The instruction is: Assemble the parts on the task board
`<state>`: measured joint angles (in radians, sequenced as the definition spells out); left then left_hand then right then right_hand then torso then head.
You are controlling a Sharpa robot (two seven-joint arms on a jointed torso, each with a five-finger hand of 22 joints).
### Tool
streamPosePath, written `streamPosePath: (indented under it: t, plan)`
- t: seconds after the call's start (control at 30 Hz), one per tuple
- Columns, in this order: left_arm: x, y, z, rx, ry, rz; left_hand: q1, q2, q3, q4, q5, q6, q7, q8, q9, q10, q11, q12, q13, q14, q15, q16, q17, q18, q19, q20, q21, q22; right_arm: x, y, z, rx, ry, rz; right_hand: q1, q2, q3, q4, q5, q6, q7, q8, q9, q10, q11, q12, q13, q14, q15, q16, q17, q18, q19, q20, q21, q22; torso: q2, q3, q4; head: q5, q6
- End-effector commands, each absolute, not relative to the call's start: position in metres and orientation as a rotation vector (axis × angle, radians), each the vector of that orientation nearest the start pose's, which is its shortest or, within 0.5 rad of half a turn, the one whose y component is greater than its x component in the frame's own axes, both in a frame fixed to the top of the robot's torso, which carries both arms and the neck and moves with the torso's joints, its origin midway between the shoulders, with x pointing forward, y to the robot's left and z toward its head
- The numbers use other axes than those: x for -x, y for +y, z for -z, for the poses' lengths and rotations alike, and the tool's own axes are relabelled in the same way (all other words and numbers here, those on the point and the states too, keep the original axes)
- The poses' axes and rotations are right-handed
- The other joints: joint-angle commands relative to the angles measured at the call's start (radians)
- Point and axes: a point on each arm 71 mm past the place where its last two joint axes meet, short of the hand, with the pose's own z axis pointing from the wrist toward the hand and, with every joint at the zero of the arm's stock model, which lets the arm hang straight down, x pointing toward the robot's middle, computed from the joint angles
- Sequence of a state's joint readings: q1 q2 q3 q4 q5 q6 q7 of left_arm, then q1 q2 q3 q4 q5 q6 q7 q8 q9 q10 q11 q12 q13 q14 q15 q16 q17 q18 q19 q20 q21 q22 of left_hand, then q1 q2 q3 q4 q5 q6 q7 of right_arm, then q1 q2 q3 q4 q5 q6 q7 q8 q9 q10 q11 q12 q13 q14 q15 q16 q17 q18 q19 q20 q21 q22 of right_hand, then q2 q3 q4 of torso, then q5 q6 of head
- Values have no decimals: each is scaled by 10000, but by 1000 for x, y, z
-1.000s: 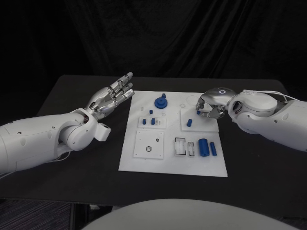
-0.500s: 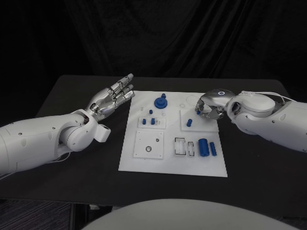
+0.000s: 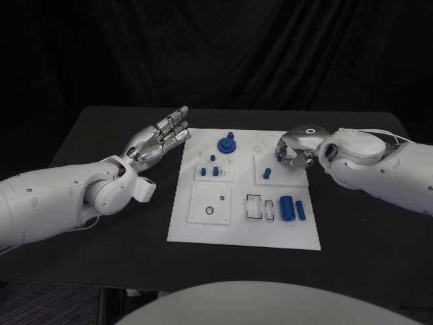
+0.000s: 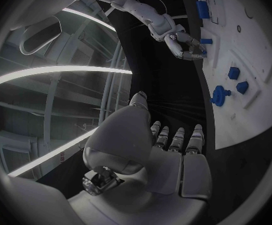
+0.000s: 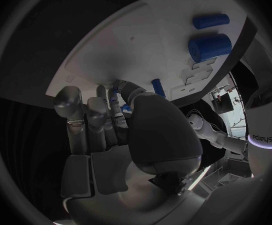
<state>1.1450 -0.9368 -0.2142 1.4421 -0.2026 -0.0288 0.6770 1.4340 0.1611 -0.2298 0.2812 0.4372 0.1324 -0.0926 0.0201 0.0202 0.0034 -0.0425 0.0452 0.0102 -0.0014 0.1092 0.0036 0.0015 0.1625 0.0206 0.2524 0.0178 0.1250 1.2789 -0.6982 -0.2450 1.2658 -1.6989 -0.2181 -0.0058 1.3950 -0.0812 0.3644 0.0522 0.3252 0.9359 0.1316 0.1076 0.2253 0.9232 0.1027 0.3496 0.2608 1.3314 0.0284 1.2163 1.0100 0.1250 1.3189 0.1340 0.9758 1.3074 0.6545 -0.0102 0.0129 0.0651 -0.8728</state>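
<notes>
The white task board lies mid-table. My right hand hovers over its far right corner, fingers curled down, pinching a small blue part between thumb and fingers. A blue peg stands just beside that hand, also seen as the peg. My left hand is raised beside the board's far left edge, fingers spread, holding nothing. A blue gear-like part stands at the far middle, with small blue pegs in front of it. Two blue cylinders lie at the board's near right.
Empty rectangular slots and a round hole sit in the board's near half. The black table runs around the board on all sides. The left wrist view shows my right hand over the board.
My right hand has stayed over the board's far right corner, still curled on its part. The left hand has stayed raised and spread.
</notes>
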Motion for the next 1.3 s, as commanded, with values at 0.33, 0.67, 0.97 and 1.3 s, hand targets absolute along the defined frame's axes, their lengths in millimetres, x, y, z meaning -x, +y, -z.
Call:
streamPosePath:
  t: [0.33,0.67,0.97,1.3]
  plan:
    - [-451,265,242,7893,14471,17459,232,8,-6,-151,136,36,61,20,13,-19,217,89,10,14,152,-36,-15,170,38,135,26,35,-511,-199,239,5953,17590,-4192,-3,-58,69,10,-70,-87,88,-15,28,147,29,-106,-87,34,-22,36,-21,-141,74,-51,76,1167,2,0,-2,16,2]
    - [-452,265,243,7937,14570,17446,308,36,-6,-201,191,40,106,19,13,-20,270,86,9,14,232,-36,-15,171,55,194,33,55,-510,-198,240,5534,17847,-4507,46,-68,128,-35,-52,-161,124,-62,53,301,-10,-122,-137,116,-47,115,68,-154,138,-62,191,1194,3,1,-6,19,2]
    - [-452,264,244,7971,14651,17446,343,46,-6,-230,219,70,159,26,19,-20,278,84,9,14,267,-36,-15,171,65,221,38,75,-510,-197,240,5463,17817,-4594,113,-97,154,-107,3,-84,157,-25,93,368,-31,-102,-140,92,-66,78,4,-135,100,-78,100,1171,3,3,-2,26,2]
    - [-452,264,246,8008,14735,17470,393,81,-5,-276,253,83,202,28,21,-19,342,88,9,14,345,-36,-15,174,102,286,59,161,-509,-196,240,5482,17910,-4583,293,-58,232,-340,344,281,252,133,233,434,-47,77,-37,-15,-90,-8,-127,-109,-11,-115,-51,1137,8,-3,1,28,2]
